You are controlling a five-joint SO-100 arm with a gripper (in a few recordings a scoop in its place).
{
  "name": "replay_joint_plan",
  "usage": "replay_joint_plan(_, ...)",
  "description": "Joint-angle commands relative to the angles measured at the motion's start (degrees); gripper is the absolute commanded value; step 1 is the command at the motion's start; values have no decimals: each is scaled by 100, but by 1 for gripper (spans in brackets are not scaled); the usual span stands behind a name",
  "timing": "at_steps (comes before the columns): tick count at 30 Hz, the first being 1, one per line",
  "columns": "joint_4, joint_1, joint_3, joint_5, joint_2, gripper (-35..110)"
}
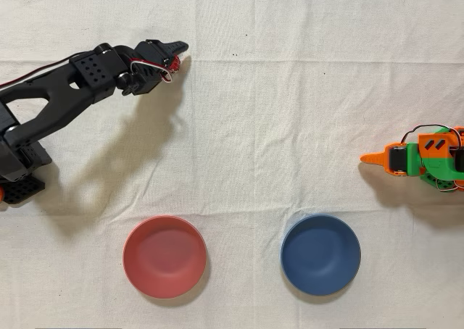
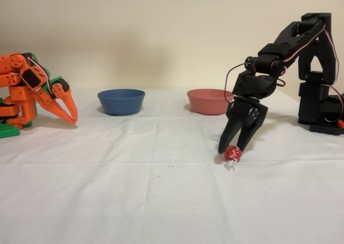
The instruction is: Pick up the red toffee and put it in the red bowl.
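White cloth over the counter [image 2: 134,201], plain beige wall behind. In the fixed view, black arm's jaws pointed down at the cloth, closing around the red toffee [image 2: 232,153], which sits at cloth level between the tips. Red bowl [image 2: 209,101] well behind, blue bowl [image 2: 121,101] beside it. Idle orange arm [image 2: 32,93] at left.

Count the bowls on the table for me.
2. In the overhead view, the red bowl sits lower left and the blue bowl lower right, apart from each other. None seems hidden.
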Motion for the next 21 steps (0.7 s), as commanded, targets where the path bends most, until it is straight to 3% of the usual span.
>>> replay_joint_plan(1, 35, 18, -229, -79, 114, 21)
replay_joint_plan(11, 0, 26, -141, -149, 114, 11)
replay_joint_plan(21, -26, 97, 176, -176, 360, 11)
